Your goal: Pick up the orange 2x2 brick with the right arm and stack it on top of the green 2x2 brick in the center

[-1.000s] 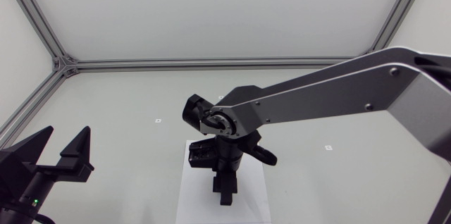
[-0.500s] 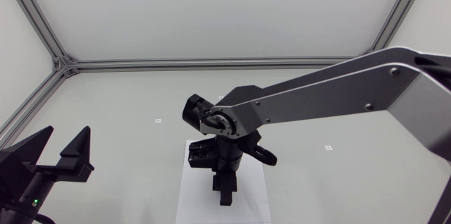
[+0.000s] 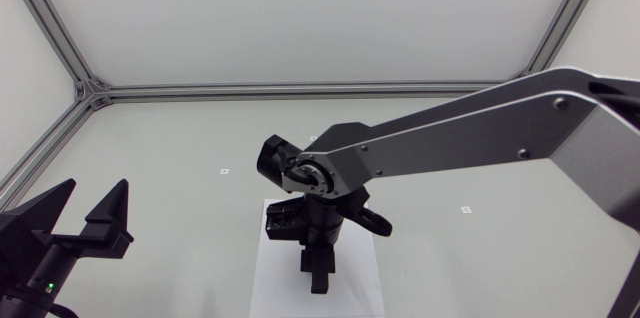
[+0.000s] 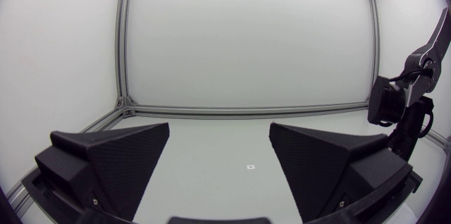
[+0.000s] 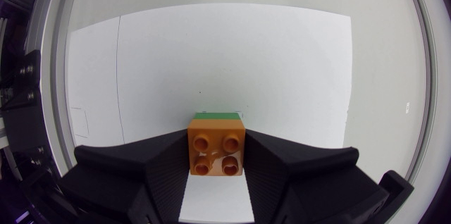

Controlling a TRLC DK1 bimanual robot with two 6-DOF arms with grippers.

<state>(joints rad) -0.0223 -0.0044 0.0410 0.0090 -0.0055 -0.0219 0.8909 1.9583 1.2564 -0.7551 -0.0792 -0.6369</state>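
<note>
My right arm (image 3: 480, 133) is hanging across the table (image 3: 180, 148) from the right, wrist pointing down over the white sheet (image 3: 275, 283). My left gripper (image 4: 220, 132) is raised at the left, well apart, fingers spread wide and holding nothing. My right gripper (image 5: 215, 143) is clamping the orange 2x2 brick (image 5: 216, 157) from both sides, studs facing the camera. A strip of the green 2x2 brick (image 5: 220, 116) is showing just past its far edge, over the sheet; whether they are touching, I cannot tell.
</note>
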